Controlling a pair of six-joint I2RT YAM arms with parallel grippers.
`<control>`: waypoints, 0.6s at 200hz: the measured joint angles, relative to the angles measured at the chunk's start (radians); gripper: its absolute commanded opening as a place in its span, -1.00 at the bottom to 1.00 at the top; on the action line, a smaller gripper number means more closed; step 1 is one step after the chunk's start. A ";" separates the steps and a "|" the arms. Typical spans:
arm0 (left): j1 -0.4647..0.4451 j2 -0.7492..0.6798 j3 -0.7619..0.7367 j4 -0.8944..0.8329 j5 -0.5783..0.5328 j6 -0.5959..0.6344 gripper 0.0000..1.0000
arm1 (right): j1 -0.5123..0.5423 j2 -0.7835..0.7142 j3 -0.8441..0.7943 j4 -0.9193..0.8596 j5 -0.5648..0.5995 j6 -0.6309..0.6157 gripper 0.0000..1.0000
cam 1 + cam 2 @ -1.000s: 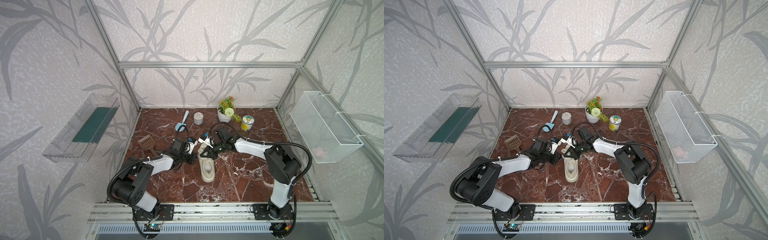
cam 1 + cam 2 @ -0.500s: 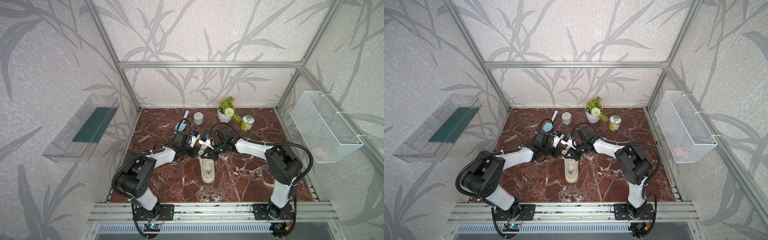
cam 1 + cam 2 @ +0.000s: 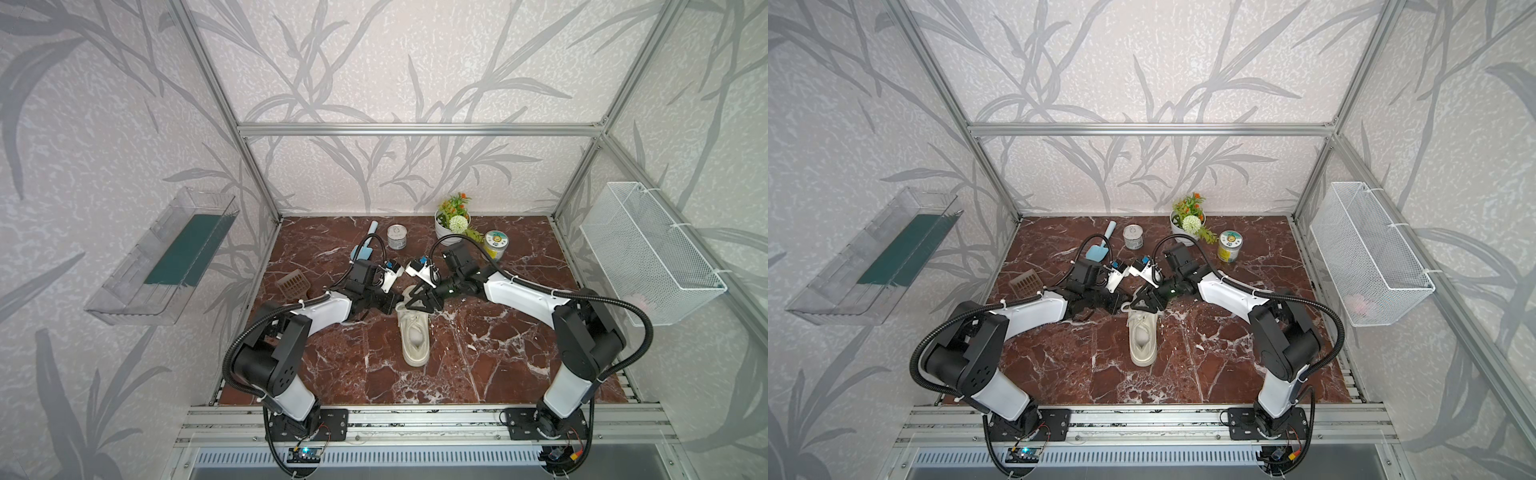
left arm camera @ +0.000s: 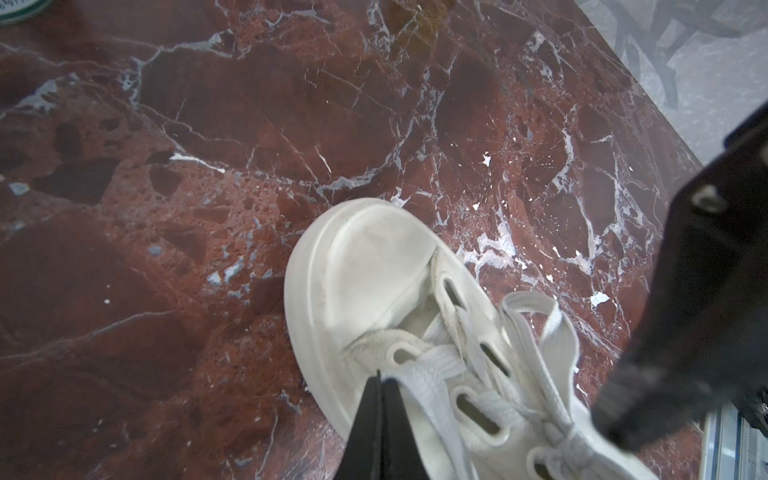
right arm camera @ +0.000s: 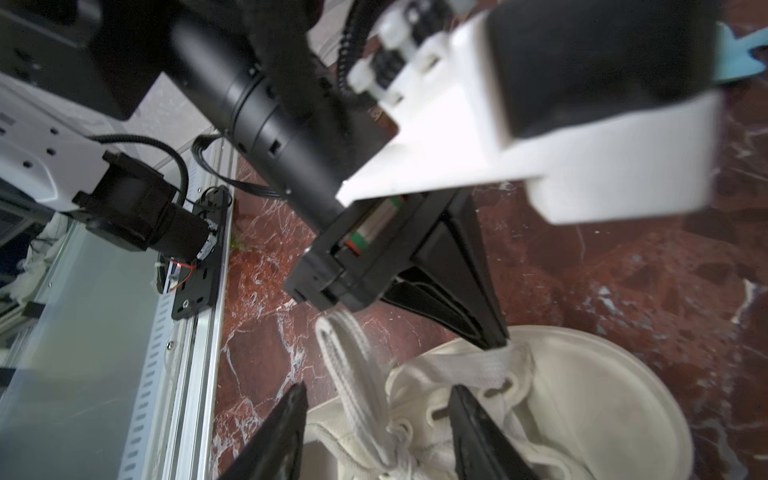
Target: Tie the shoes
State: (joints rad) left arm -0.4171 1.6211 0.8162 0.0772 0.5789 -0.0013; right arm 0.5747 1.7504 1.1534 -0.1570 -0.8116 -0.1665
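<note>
A cream shoe lies mid-table on red marble, its toe towards the back where both grippers meet. My left gripper is shut, and a flat lace runs out from its tip over the toe eyelets. In the right wrist view the same lace band stretches from those black fingertips. My right gripper is open above the eyelets. Its fingers stand on either side of a loose lace loop and grip nothing.
Behind the shoe stand a blue scoop, a tin can, a flower pot and a yellow jar. A brown slotted piece lies at the left. A wire basket and a clear shelf hang on the side walls.
My right gripper has opened and let go of the lace it was pinching. The left gripper stays shut on its lace and has shifted a little at the toe.
</note>
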 measured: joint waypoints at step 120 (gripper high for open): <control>-0.020 -0.019 0.004 0.031 0.039 0.005 -1.00 | -0.036 0.091 -0.002 0.076 0.013 0.274 -0.13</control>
State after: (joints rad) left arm -0.4374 1.6016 0.8204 0.1078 0.6182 0.0032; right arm 0.5385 1.8412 1.1519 -0.0814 -0.7986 0.1070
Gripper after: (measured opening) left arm 0.047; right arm 0.446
